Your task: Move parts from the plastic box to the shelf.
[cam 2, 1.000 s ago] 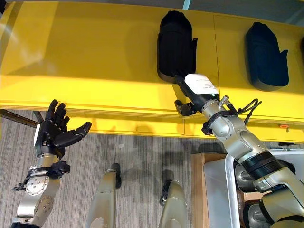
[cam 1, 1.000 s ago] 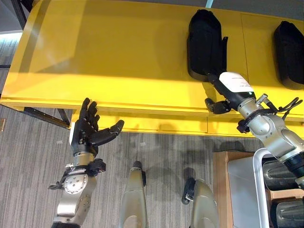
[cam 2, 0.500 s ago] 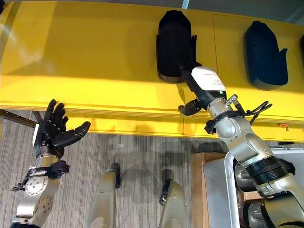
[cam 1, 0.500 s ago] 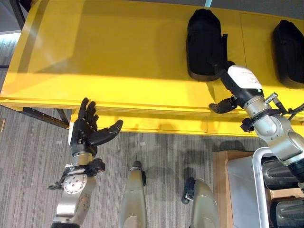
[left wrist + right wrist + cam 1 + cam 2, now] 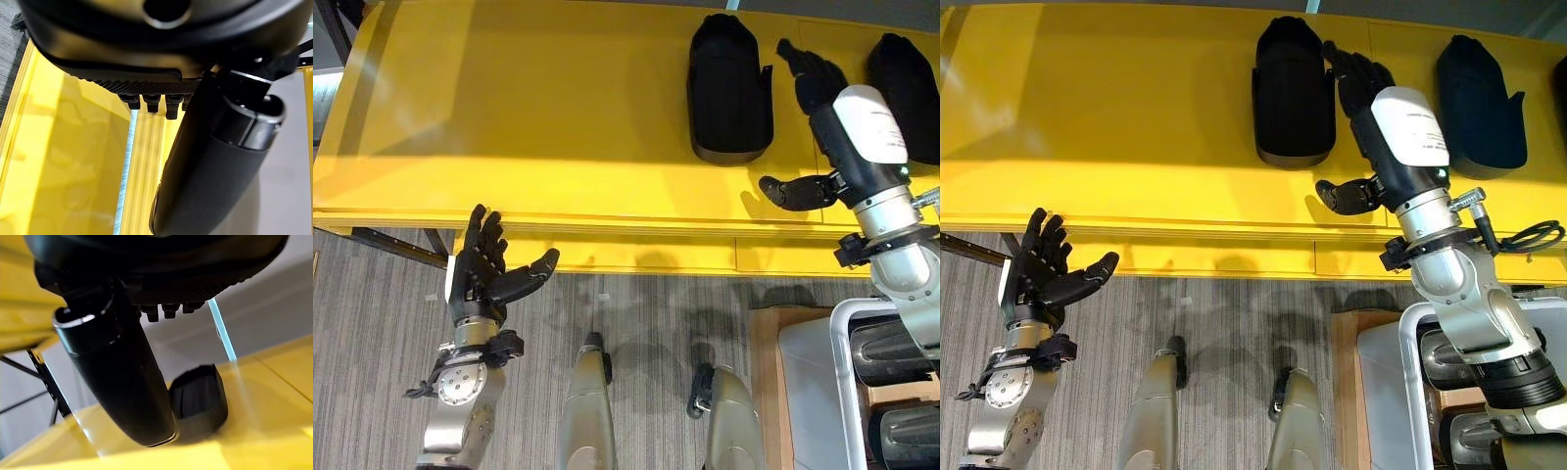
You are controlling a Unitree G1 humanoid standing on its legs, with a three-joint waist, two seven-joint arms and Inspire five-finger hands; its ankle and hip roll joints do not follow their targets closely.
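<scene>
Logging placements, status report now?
Right hand open above the yellow shelf, beside the placed black part. Left hand open, idle at the shelf's front edge. Nothing in the way.

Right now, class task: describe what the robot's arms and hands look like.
Both arms are silver-grey metal with dark joint rings. Each ends in a dark robot hand: the left robot hand shows the edge of a white cover, the right robot hand bears a large white cover.

The yellow shelf (image 5: 529,117) is showing a smooth, semi-glossy painted surface catching light. The black parts (image 5: 729,88) on it are looking like matt moulded plastic. The right hand (image 5: 1361,88) is wearing a glossy white shell over dark plastic. The floor (image 5: 372,323) is looking like rough grey carpet.
</scene>
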